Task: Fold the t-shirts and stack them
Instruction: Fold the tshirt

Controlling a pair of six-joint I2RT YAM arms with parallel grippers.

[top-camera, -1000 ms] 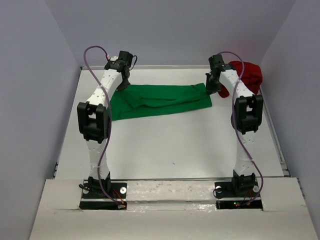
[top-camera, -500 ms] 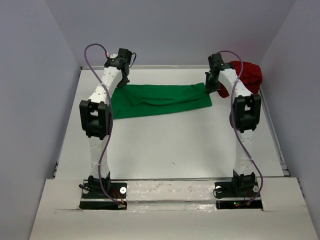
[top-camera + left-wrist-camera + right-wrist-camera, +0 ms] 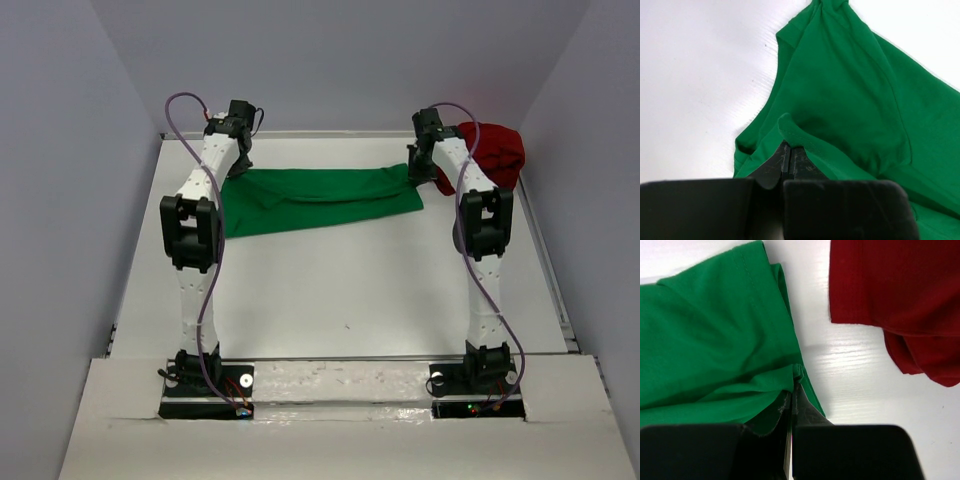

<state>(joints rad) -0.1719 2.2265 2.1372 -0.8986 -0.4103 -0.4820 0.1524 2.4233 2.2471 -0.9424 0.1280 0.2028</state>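
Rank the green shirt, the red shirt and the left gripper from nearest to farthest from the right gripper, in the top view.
1. Green shirt: its right end is pinched in the fingers of the right gripper.
2. Red shirt: just to that gripper's right, in the far corner.
3. Left gripper: far off to the left, holding the green shirt's other end.

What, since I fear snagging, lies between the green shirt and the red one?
Only bare white table, seen in the right wrist view; the green shirt and red shirt lie apart.
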